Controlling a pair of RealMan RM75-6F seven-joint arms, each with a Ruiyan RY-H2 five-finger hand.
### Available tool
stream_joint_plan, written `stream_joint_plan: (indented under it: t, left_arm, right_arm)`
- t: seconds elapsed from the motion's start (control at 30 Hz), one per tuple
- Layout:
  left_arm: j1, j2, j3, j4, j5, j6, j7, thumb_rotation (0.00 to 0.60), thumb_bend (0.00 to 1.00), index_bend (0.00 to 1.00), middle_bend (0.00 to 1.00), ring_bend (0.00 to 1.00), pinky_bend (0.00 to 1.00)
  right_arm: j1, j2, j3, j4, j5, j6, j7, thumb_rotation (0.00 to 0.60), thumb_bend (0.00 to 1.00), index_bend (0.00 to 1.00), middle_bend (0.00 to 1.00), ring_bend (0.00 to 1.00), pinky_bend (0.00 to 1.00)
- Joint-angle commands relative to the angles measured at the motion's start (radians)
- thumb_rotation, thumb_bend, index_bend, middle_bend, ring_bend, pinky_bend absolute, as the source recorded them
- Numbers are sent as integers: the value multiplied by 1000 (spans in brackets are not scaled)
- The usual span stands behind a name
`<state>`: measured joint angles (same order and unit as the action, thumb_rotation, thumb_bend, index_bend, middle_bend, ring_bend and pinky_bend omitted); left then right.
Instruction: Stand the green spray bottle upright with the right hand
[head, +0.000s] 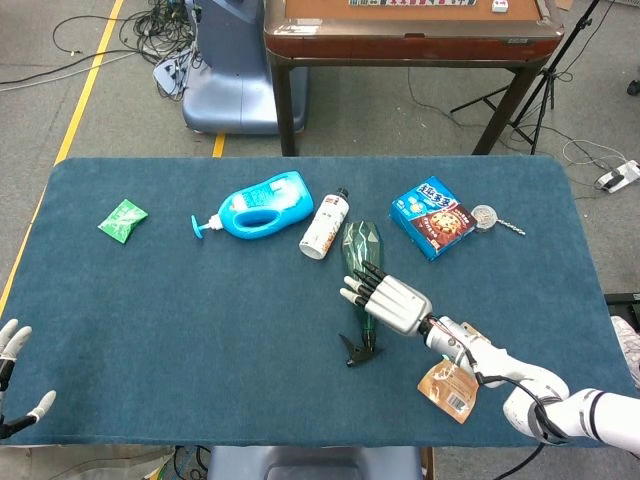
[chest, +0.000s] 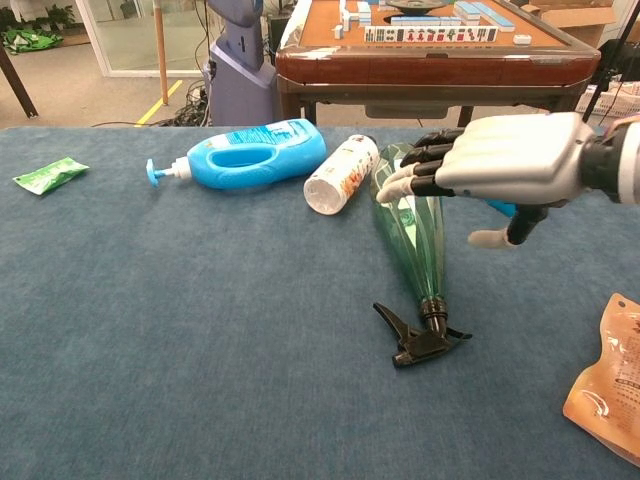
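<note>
Green spray bottle (head: 361, 267) lies flat, black trigger head (head: 358, 349) toward 6 o'clock. Right hand (head: 388, 301) hovers above it, fingers spread, empty.

right hand (chest: 505, 160) outstretched, fingers spread, palm down

From the head camera, my right robot hand (head: 388, 300) covers the middle of the clear green plastic spray bottle (head: 357, 246). In the chest camera it hides most of the blue cardboard biscuit box (chest: 502, 208). My left robot hand (head: 12, 385) is cut off at the frame's corner. The orange foil snack pouch (chest: 608, 385) runs off the right edge.
</note>
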<state>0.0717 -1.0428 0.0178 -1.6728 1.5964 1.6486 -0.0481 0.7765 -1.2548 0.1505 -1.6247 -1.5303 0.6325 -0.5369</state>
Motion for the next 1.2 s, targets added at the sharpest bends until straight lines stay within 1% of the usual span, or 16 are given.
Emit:
stream_joint_plan:
  t: [0.03,0.17,0.3,0.4,0.53,0.67,0.8,1.03,1.07,1.1,1.13,1.2]
  left_arm:
    - [2,-2,0,7,-5,0,-6,600,255,64,0,0,0]
    - [6,-3,1,17,-10,0,-16,600,255,64,0,0,0]
    - [10,-6,1,24,-15,1,-23,600,255,64,0,0,0]
    - [14,-9,3,30,-18,3,-29,600,255,64,0,0,0]
    - [21,-12,4,41,-27,3,-40,600,255,64,0,0,0]
    - [25,-14,4,54,-33,5,-52,600,255,64,0,0,0]
    - [25,-17,3,61,-30,4,-59,600,255,64,0,0,0]
    - [23,-21,1,66,-27,2,-62,600,255,64,0,0,0]
    - [22,-22,1,67,-26,2,-63,600,255,64,0,0,0]
    - [21,-22,1,67,-25,1,-63,600,255,64,0,0,0]
    - [21,-22,0,67,-24,0,-62,600,255,64,0,0,0]
    - [19,-23,1,66,-23,-3,-60,600,255,64,0,0,0]
  right_arm:
    - [45,-37,14,31,45,-42,10,600,697,90,142,0,0]
    - [101,-77,33,68,95,-79,24,600,800,89,160,0,0]
    - [157,-123,46,144,139,-107,1,600,838,90,183,0,0]
    - [196,-157,48,201,195,-134,-23,600,877,90,186,0,0]
    - [234,-190,41,262,276,-147,-52,600,892,89,211,0,0]
    - [245,-194,18,295,346,-140,-73,600,894,90,220,0,0]
    - [247,-177,-11,294,403,-126,-87,600,893,90,230,0,0]
    - [220,-82,-48,191,458,-69,-67,600,889,89,243,0,0]
    - [214,-62,-55,170,465,-57,-65,600,882,89,243,0,0]
    - [209,-47,-59,155,470,-47,-62,600,854,89,243,0,0]
    - [201,-30,-62,134,473,-30,-54,600,783,90,244,0,0]
    - [186,-14,-64,107,467,3,-42,600,478,90,234,0,0]
